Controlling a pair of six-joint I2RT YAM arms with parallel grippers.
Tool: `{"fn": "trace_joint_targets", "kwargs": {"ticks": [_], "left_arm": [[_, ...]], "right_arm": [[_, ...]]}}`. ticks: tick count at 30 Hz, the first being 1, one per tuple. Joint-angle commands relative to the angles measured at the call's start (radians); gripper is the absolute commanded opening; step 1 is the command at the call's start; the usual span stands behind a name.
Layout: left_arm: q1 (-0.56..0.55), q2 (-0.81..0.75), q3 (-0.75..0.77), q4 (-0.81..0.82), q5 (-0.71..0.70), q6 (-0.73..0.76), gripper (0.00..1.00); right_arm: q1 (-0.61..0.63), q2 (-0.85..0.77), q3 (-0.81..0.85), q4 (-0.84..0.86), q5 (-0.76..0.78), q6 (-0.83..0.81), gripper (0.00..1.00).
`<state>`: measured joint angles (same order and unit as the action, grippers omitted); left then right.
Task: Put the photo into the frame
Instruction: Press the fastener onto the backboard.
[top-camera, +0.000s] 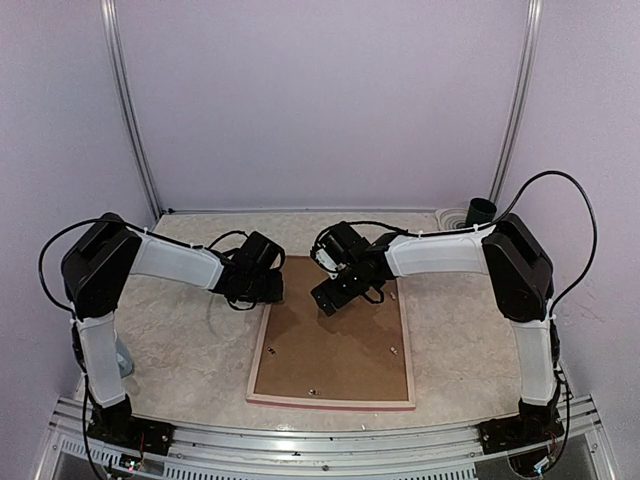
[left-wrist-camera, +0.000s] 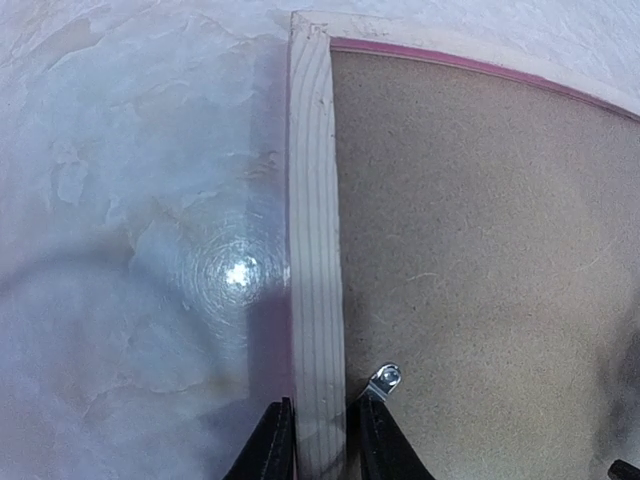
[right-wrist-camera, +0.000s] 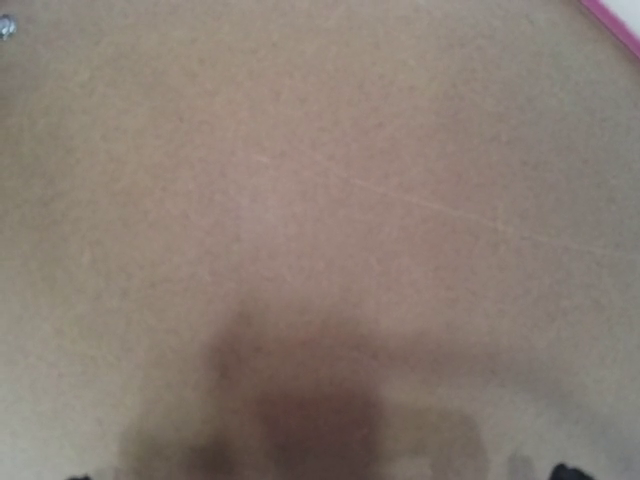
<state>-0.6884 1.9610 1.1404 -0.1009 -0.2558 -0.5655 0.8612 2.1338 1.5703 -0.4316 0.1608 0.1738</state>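
Note:
The frame (top-camera: 330, 401) lies face down on the table, its pale wood back up and a pink edge showing. A brown backing board (top-camera: 330, 345) fills its opening. The photo is hidden. My left gripper (top-camera: 272, 290) is at the frame's far left corner. In the left wrist view the left gripper (left-wrist-camera: 322, 420) is shut on the frame's wooden left rail (left-wrist-camera: 315, 250), one finger on each side, beside a small metal tab (left-wrist-camera: 385, 379). My right gripper (top-camera: 335, 295) is open and low over the far part of the backing board (right-wrist-camera: 320, 200), which fills its blurred view.
A dark cup (top-camera: 481, 211) stands at the table's back right corner. Small metal tabs (top-camera: 394, 350) sit on the board along the frame's inner edges. A grey object (top-camera: 124, 358) is beside the left arm's base. Purple walls close in the sides and back.

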Motion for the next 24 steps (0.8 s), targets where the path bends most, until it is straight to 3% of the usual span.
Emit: {"fn": "trace_joint_targets", "kwargs": {"ticks": [1,15,22,24], "left_arm": [[-0.008,0.045,0.016,-0.041,-0.043,0.021,0.24],[-0.028,0.087,0.018,-0.077,-0.061,-0.015,0.0],[-0.038,0.094,0.016,-0.093,-0.134,-0.052,0.0],[-0.042,0.087,0.012,-0.096,-0.173,-0.067,0.1]], "right_arm": [[0.009,0.002,0.016,0.007,-0.004,0.005,0.99],[0.015,0.039,0.015,-0.004,-0.023,-0.015,0.99],[0.043,0.081,0.012,-0.034,0.028,-0.042,0.99],[0.049,0.088,-0.003,-0.033,0.037,-0.043,0.99]]}}
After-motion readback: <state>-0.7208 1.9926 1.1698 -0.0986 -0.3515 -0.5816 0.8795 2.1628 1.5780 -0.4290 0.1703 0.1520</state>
